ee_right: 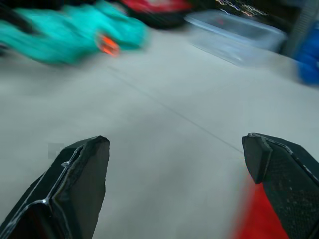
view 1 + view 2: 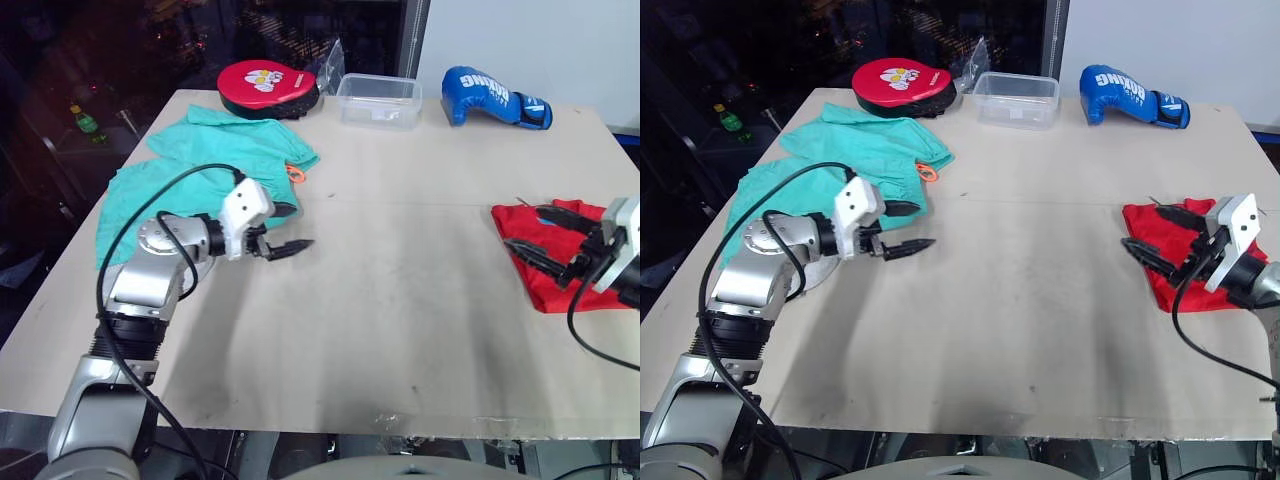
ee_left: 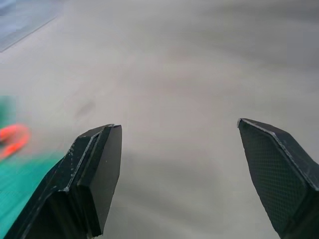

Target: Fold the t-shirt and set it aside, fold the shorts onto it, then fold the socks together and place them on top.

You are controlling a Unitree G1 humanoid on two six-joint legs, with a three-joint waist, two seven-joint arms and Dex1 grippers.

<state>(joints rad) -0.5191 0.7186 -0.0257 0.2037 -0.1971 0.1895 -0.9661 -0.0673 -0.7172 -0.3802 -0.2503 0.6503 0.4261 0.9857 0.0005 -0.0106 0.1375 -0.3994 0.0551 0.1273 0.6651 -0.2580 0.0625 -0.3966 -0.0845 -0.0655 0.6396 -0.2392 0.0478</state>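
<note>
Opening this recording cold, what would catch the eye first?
The red t-shirt, folded at the table's right edge under the open right claw. Next, the green shorts sprawled at far left beside the open left claw, with bare table between them.

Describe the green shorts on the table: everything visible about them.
The shorts are mint-green cloth, lying spread and rumpled, unfolded, on the far left part of the table. A small orange drawstring shows at their edge nearest the table's middle. Their far edge lies close to the round red padded mitt; whether they touch is unclear. The left gripper, jaws open, sits just over their near edge without gripping them, and the left arm covers part of the cloth.
</note>
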